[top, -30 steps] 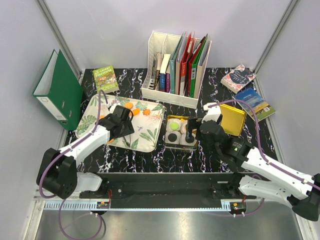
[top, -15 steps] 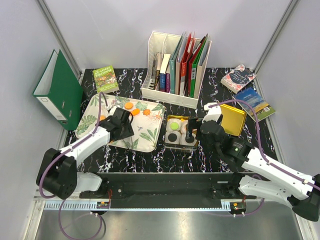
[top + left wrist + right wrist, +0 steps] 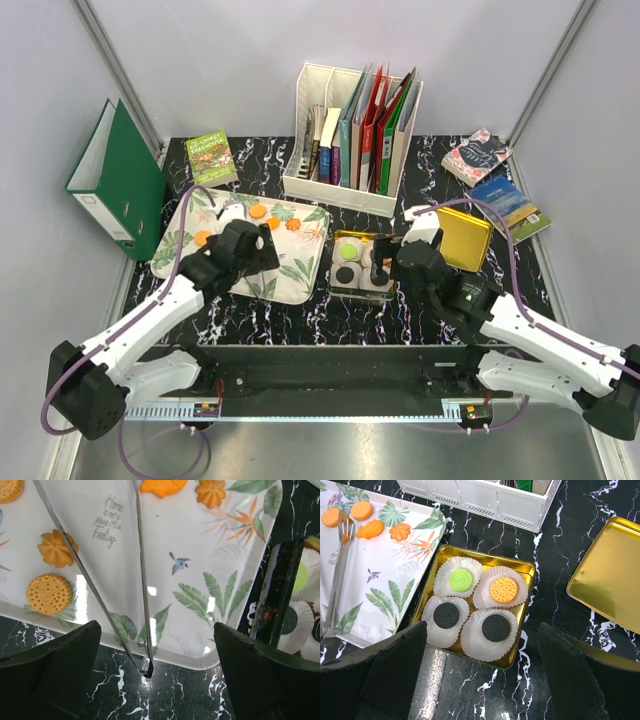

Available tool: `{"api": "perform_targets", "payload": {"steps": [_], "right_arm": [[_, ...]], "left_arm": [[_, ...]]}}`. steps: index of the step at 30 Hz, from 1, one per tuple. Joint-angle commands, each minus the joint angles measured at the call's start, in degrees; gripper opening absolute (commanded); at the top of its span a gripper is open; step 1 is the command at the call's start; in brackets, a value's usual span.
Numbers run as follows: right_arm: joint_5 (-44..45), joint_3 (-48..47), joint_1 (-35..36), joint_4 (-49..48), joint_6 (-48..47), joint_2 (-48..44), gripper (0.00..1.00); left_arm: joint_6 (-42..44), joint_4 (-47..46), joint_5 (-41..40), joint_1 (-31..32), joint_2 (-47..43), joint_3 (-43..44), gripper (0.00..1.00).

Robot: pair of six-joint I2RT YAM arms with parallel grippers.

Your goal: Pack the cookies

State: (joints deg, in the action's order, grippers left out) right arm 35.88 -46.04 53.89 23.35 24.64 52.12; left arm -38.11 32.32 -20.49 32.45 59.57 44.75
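1. The left gripper (image 3: 156, 630) hangs over the near edge of the leaf-print tray (image 3: 200, 545), its fingers wide apart and gripping nothing.
2. Metal tongs (image 3: 143, 580) lie on the tray between those fingers, arms spread.
3. Orange cookies (image 3: 48, 593) sit along the tray's far and left parts.
4. The right gripper (image 3: 482, 630), fingers spread and empty, hovers over the gold tin (image 3: 485, 559) just right of the tray. There, one green, one orange and two black cookies rest in paper cups (image 3: 475, 647).
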Motion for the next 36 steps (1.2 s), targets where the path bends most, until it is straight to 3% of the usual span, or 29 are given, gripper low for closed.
{"api": "perform_targets", "payload": {"steps": [1,8,11,12,16,22,24,25,29,36], "right_arm": [[0.9,-0.6,0.2,-1.0,0.3,0.9,1.00],[2.9,-2.2,-3.3,6.3,2.0,1.5,1.00],[-2.3,-3.2,-13.5,10.9,2.3,1.6,1.00],[-4.0,-3.3,-20.1,11.5,2.6,1.6,1.00],[-11.2,-3.0,-32.5,12.5,5.7,5.6,1.00],[-21.8,-3.1,-44.4,10.6,13.0,16.2,1.00],[-23.2,-2.3,-45.9,8.7,15.3,17.7,0.97],[-23.1,-2.0,-45.8,7.1,15.8,18.3,0.84],[-23.2,-0.5,-45.8,3.6,16.0,18.6,0.57],[-19.8,-1.1,-45.8,3.0,14.6,25.6,0.54]], "left_arm": [[0.8,2.7,-7.7,6.0,0.5,4.4,0.99],[-1.2,7.9,-13.8,15.2,5.5,11.2,0.99],[-1.8,7.5,-13.0,17.6,6.9,12.9,0.99],[-1.7,7.2,-12.6,18.0,7.7,13.3,0.99],[-1.7,6.1,-10.4,19.9,9.5,14.1,0.99],[-2.2,4.9,-6.1,21.5,10.7,13.4,0.99],[-2.2,4.7,-5.8,21.8,9.7,13.0,0.99],[-2.2,4.5,-5.7,21.9,9.3,12.5,0.99],[-5.5,3.3,-7.6,22.0,4.3,8.9,0.99],[-5.0,-2.6,-4.2,22.0,-2.7,1.9,0.99]]}}
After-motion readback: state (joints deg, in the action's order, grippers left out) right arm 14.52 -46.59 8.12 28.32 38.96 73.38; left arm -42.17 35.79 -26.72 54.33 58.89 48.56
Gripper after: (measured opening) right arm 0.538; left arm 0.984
